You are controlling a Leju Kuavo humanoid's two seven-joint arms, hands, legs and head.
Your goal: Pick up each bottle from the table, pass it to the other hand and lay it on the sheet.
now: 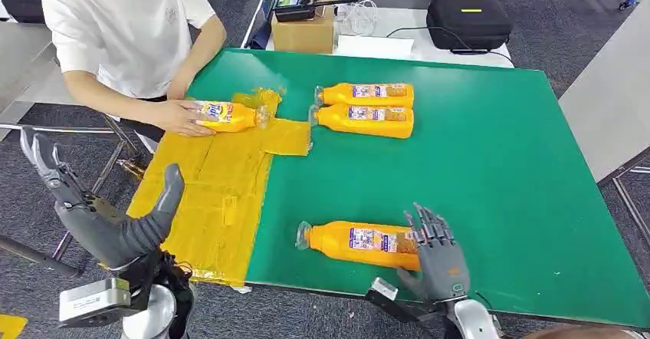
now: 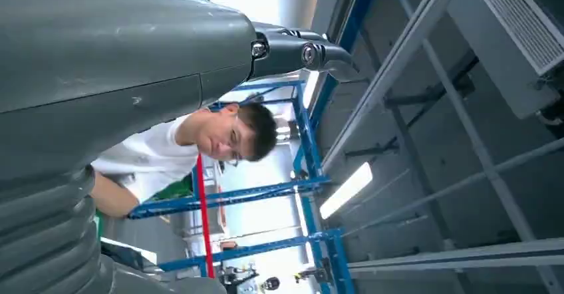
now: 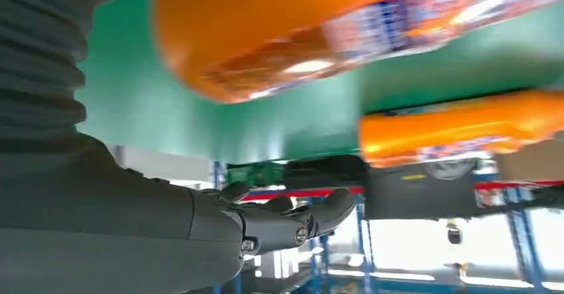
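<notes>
An orange bottle (image 1: 356, 241) lies on its side near the front edge of the green table (image 1: 498, 178), cap pointing left. My right hand (image 1: 438, 255) stands at its base end with fingers stretched out, holding nothing. In the right wrist view the same bottle (image 3: 299, 34) looms close beside the spread fingers (image 3: 286, 221). My left hand (image 1: 100, 216) hangs open off the table's left front corner, beside the yellow sheet (image 1: 222, 193). Two more bottles (image 1: 368, 93) (image 1: 366, 120) lie side by side at the back. A person's hand (image 1: 180, 116) rests on a bottle (image 1: 230, 115) at the sheet's far end.
The person in a white shirt (image 1: 123, 24) sits at the table's far left corner. A cardboard box (image 1: 304, 32) and a black case (image 1: 467, 21) stand on a white table behind. A grey table (image 1: 613, 101) borders the right side.
</notes>
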